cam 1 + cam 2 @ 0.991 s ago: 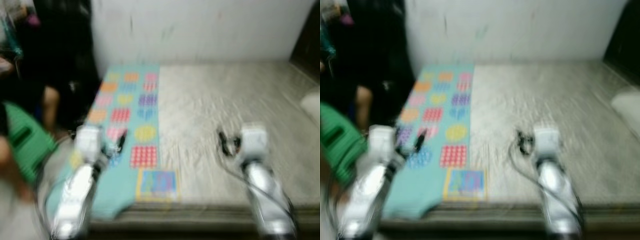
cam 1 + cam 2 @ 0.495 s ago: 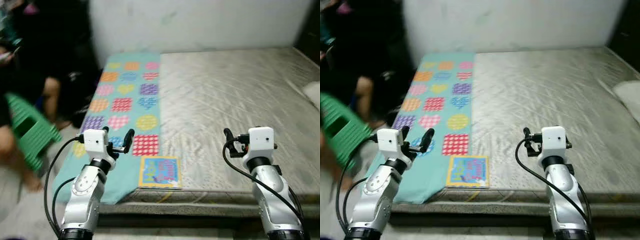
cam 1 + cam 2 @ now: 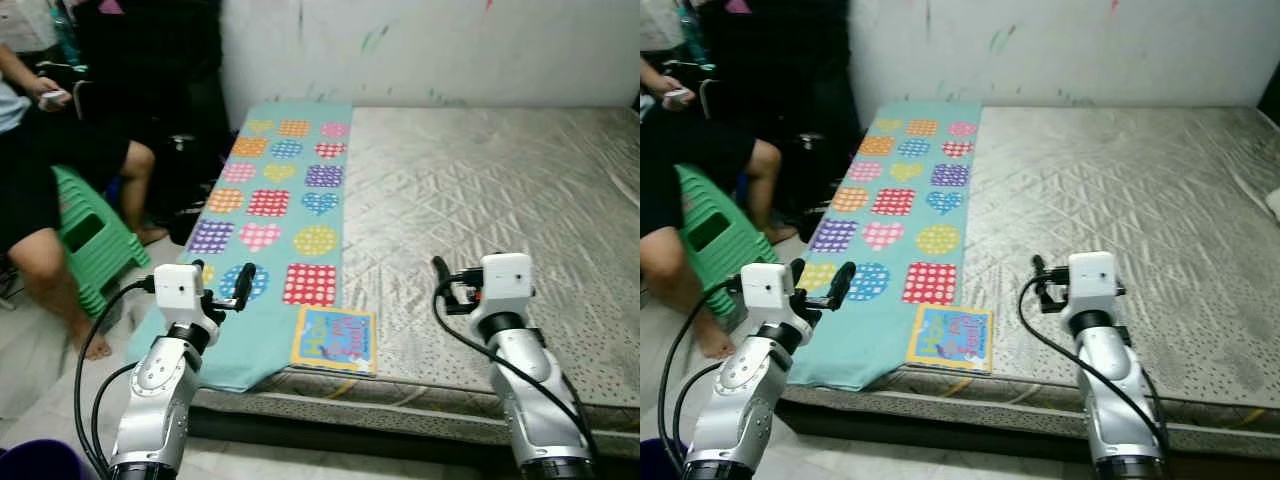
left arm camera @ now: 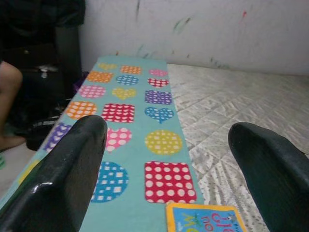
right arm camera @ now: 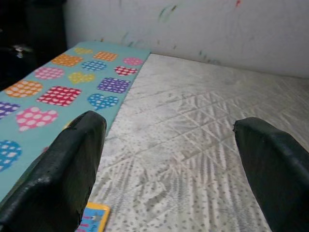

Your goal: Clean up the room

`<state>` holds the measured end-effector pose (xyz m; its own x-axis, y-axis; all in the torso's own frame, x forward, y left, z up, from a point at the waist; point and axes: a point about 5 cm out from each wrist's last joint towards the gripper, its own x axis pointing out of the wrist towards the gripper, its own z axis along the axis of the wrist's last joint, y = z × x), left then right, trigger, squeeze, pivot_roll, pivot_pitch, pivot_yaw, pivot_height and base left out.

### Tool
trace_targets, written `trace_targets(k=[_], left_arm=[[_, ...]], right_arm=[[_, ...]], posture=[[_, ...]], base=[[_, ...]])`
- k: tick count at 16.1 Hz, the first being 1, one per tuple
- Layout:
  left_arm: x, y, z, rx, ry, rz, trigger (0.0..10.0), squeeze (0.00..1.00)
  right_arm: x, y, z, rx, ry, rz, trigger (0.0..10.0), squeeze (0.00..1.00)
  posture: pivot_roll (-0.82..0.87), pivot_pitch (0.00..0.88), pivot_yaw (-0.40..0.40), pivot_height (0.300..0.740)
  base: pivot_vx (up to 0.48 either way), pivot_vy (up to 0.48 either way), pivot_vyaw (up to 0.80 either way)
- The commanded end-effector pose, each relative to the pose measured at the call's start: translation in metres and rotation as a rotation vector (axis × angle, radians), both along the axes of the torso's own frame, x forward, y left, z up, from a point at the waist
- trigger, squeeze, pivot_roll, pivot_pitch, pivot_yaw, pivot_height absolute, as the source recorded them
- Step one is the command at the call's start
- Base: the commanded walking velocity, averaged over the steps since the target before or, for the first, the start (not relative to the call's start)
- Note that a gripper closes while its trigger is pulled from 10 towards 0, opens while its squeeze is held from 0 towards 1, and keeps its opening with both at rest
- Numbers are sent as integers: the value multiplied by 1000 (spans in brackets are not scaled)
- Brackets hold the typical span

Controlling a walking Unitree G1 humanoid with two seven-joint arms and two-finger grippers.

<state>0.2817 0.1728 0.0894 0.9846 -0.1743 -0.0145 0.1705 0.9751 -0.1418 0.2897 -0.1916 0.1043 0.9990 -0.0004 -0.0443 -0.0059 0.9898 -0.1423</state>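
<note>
Little of the tidying looks done. A bare quilted mattress (image 3: 480,210) carries a teal blanket (image 3: 285,215) patterned with dotted hearts, squares and circles, laid flat along the robot's left side and spilling over the near corner. A small picture book (image 3: 335,340) lies at the near edge of the bed, partly on the blanket and partly on the mattress. Neither is being handled — so, as a judgement, the book and the blanket are what remains to be put away or folded.

The left end effector (image 3: 238,290) hovers above the blanket's near corner, fingers spread and holding nothing. The right end effector (image 3: 440,285) hangs over the bare mattress, well apart from the book, also released and empty.

The head views take in the wider room: a person seated on a green stool (image 3: 85,240) beside the bed (only legs and a hand are clear). The left wrist view adds a close look between its spread fingers (image 4: 72,159) at the blanket's pattern and the top edge of the book (image 4: 207,220). The right wrist view — looking along the mattress to the scribbled wall (image 5: 193,29) — catches just a corner of the book (image 5: 94,217).
</note>
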Motion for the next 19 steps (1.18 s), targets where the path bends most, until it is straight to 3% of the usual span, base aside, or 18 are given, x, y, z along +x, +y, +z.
trace_targets(k=[1, 5, 14, 19], left_arm=[[1, 1, 2, 12, -3, -16, 10000, 0], [0, -3, 6, 0, -30, -65, 10000, 0], [1, -2, 5, 15, -23, -64, 10000, 0], [3, 1, -1, 32, 27, -17, 10000, 0]], right_arm=[[2, 2, 5, 8, -18, 9, 10000, 0], [1, 3, 4, 14, -13, 7, 10000, 0], [1, 0, 3, 5, -16, -2, 10000, 0], [0, -4, 1, -8, -7, -18, 10000, 0]], posture=[[-262, 0, 48, 740], [-258, 0, 52, 740], [-260, 0, 58, 740], [-262, 0, 55, 740]], base=[[0, 0, 0], [180, 0, 0], [340, 0, 0], [0, 0, 0]])
